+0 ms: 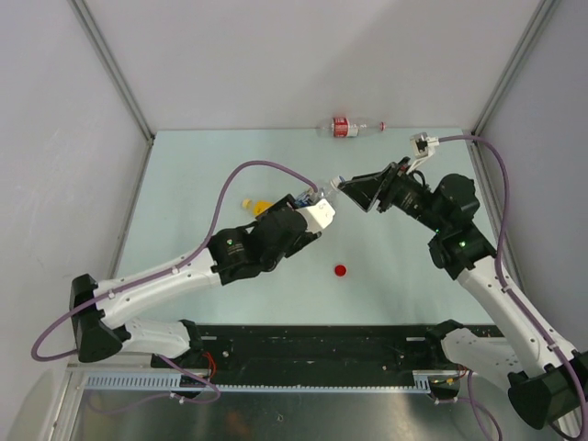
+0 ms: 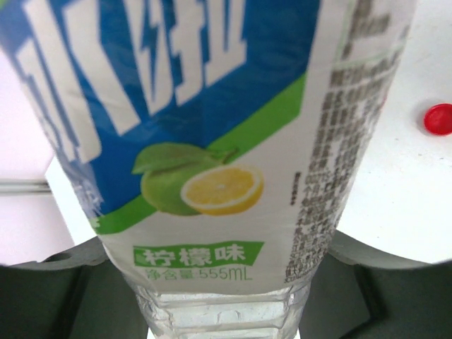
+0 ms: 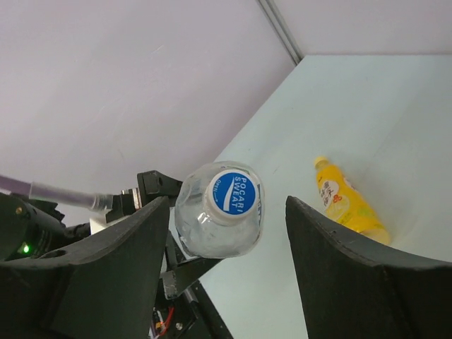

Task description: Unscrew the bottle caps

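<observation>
From above, the left tool is reaching to the middle of the pale green desk and is clamping the lemon-label bottle, lifting it off the surface with its neck pointing toward the right arm. The right tool is meeting that neck head-on, though from this height I cannot tell how wide its jaws are standing. Three bottles are showing here: the gripped one, a yellow bottle peeking out from behind the left arm, and a slim clear bottle with a red label lying on its side at the far edge of the desk. One red cap is lying loose on the desk, well apart from all three bottles. The left wrist camera is filling up almost wholly with the blue, white and green label and its picture of a lemon; the tool's dark parts are flanking the clear lower body on both sides, pressing against it, and the single red cap is showing on the desk at the right. In the right wrist view, the two dark fingers are standing spread apart on either side of one blue cap that is sitting screwed on the clear bottle, with a visible gap on each side, touching nothing. Beyond, the yellow bottle is lying on the desk, wearing one yellow cap.
</observation>
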Controlling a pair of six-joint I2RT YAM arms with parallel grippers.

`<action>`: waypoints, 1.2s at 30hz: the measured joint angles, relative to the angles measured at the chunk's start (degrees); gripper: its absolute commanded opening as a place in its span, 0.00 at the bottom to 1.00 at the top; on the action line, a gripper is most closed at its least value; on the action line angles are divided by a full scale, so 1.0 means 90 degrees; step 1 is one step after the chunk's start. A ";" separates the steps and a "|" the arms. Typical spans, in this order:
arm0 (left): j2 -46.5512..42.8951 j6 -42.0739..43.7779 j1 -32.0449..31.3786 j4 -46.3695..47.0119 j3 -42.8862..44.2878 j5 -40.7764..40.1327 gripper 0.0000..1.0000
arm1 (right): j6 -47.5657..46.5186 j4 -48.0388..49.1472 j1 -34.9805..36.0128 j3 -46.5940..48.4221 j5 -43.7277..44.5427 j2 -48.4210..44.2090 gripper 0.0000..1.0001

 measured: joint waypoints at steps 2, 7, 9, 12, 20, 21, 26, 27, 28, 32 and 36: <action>0.0087 0.0002 -0.0061 0.0012 0.0000 -0.0223 0.00 | 0.0075 0.0007 0.0000 0.0000 -0.0022 0.0070 0.69; 0.0182 0.0005 -0.0114 0.0017 0.0000 -0.0508 0.00 | 0.0279 0.0029 0.0002 0.0000 -0.0121 0.0245 0.66; 0.0182 0.0005 -0.0121 0.0024 0.0000 -0.0551 0.00 | 0.0325 0.0063 0.0002 0.0000 -0.0146 0.0313 0.63; 0.0182 0.0005 -0.0126 0.0022 0.0000 -0.0568 0.00 | 0.0401 0.0087 0.0002 0.0000 -0.0165 0.0415 0.58; 0.0182 0.0005 -0.0136 0.0024 0.0000 -0.0571 0.00 | 0.0527 0.0153 0.0017 -0.0002 -0.0163 0.0464 0.45; 0.0182 0.0007 -0.0136 0.0024 0.0000 -0.0571 0.00 | 0.0544 0.0168 0.0019 -0.0002 -0.0165 0.0464 0.42; 0.0182 0.0002 -0.0136 0.0039 0.0000 -0.0571 0.00 | 0.0571 0.0248 0.0029 -0.0002 -0.0165 0.0464 0.26; 0.0182 0.0002 -0.0136 0.0046 0.0000 -0.0571 0.00 | 0.0571 0.0253 0.0029 -0.0002 -0.0165 0.0464 0.22; 0.0182 0.0002 -0.0136 0.0051 0.0000 -0.0571 0.00 | 0.0559 0.0262 0.0029 -0.0002 -0.0168 0.0464 0.19; 0.0182 0.0000 -0.0136 0.0061 0.0000 -0.0566 0.00 | 0.0505 0.0287 0.0029 -0.0002 -0.0189 0.0461 0.08; 0.0180 -0.0010 -0.0136 0.0063 0.0000 -0.0493 0.00 | 0.0391 0.0301 0.0027 -0.0002 -0.0231 0.0452 0.01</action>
